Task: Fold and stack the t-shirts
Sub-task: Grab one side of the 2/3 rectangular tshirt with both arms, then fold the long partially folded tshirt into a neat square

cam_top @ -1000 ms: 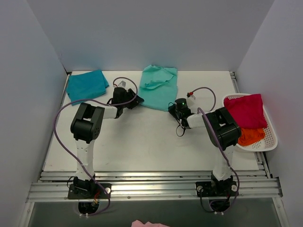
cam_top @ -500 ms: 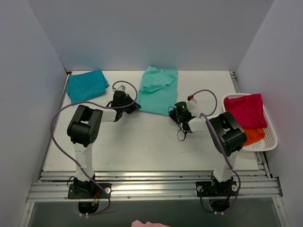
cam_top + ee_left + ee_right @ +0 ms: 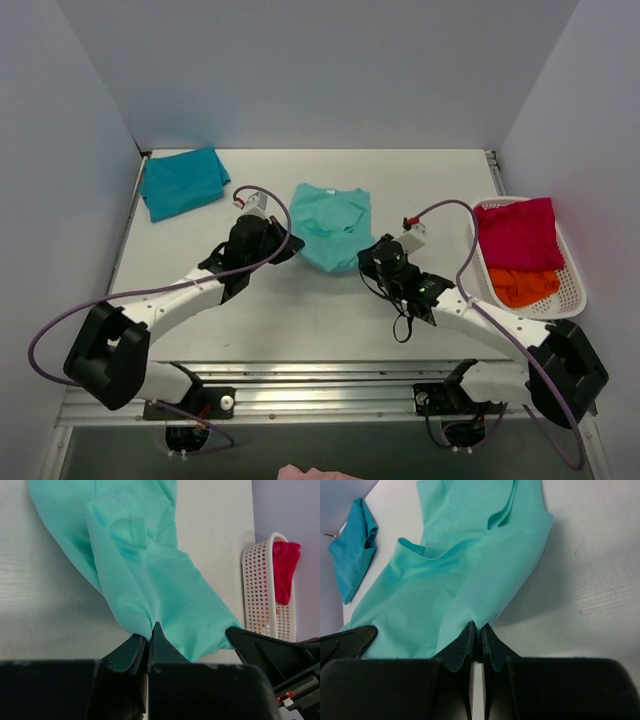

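The mint-green t-shirt (image 3: 330, 222) hangs bunched between both arms at mid-table, its near edge lifted. My left gripper (image 3: 285, 243) is shut on the shirt's near left corner (image 3: 135, 620); the jaws meet on the cloth (image 3: 149, 630). My right gripper (image 3: 372, 250) is shut on the near right corner, pinching a fold (image 3: 479, 626) of the mint-green t-shirt (image 3: 450, 580). The teal-blue t-shirt (image 3: 182, 181) lies folded at the far left corner, also in the right wrist view (image 3: 351, 547).
A white perforated basket (image 3: 563, 302) at the right edge holds a red cloth (image 3: 515, 232) and an orange cloth (image 3: 520, 285); it shows in the left wrist view (image 3: 260, 590). Grey walls close in the table on three sides.
The left gripper shut on the mint-green shirt's corner. Both arms then pulled the shirt toward the near side, lifting its near edge well above the table; the shirt slid away from the back wall.
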`<state>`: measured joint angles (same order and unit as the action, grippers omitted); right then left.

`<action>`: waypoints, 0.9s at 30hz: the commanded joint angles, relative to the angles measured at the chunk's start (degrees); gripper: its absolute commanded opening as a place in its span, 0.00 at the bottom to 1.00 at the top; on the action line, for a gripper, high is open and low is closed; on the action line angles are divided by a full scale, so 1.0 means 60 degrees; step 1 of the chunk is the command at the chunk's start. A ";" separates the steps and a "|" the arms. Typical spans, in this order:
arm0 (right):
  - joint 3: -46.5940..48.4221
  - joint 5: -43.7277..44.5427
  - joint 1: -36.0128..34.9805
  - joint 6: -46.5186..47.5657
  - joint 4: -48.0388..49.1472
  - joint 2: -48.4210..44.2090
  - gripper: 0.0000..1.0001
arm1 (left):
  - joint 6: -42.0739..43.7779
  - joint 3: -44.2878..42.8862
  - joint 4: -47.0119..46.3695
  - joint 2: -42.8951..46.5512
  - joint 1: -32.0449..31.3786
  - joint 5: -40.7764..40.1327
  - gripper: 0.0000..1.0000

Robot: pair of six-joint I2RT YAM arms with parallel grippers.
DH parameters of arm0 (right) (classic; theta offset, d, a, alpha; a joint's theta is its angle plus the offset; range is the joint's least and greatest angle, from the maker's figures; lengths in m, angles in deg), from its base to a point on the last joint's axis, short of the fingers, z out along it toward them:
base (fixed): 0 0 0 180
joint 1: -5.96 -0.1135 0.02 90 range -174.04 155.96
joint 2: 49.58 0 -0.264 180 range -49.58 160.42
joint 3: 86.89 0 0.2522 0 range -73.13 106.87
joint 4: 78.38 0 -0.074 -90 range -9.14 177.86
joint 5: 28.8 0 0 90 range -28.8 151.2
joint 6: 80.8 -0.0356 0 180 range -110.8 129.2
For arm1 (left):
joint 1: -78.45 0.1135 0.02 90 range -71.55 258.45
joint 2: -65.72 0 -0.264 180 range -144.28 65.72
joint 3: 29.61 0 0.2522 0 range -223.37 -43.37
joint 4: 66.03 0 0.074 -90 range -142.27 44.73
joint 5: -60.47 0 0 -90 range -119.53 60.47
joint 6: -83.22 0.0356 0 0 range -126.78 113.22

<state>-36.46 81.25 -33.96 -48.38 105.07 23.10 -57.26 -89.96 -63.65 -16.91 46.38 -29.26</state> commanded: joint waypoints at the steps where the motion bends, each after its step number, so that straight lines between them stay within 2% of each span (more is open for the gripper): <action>1: -0.0120 0.1096 -0.0508 -0.0334 -0.1812 -0.1331 0.00 | -0.0229 0.0337 0.1309 0.1099 -0.0411 -0.0866 0.02; 7: 0.0056 0.1462 -0.0758 -0.0350 -0.2824 -0.2445 0.00 | -0.0405 0.0265 0.2495 0.2315 -0.0645 -0.1202 0.03; 14: 0.0773 0.1842 -0.0758 -0.0130 -0.3484 -0.2256 0.00 | -0.0479 -0.0145 0.3229 0.2814 -0.0646 -0.1729 0.13; 21: 0.1462 0.2092 -0.0686 0.0148 -0.3323 -0.1408 0.00 | -0.0230 -0.0950 0.3332 0.2142 -0.0514 -0.2038 0.19; 27: 0.2136 0.1771 -0.0276 0.0427 -0.3045 -0.0251 0.00 | -0.0112 -0.1770 0.3112 0.1160 0.0130 -0.1350 0.20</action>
<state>-26.91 89.88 -37.26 -47.42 86.36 19.26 -59.21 -96.58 -43.87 -7.97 44.94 -38.48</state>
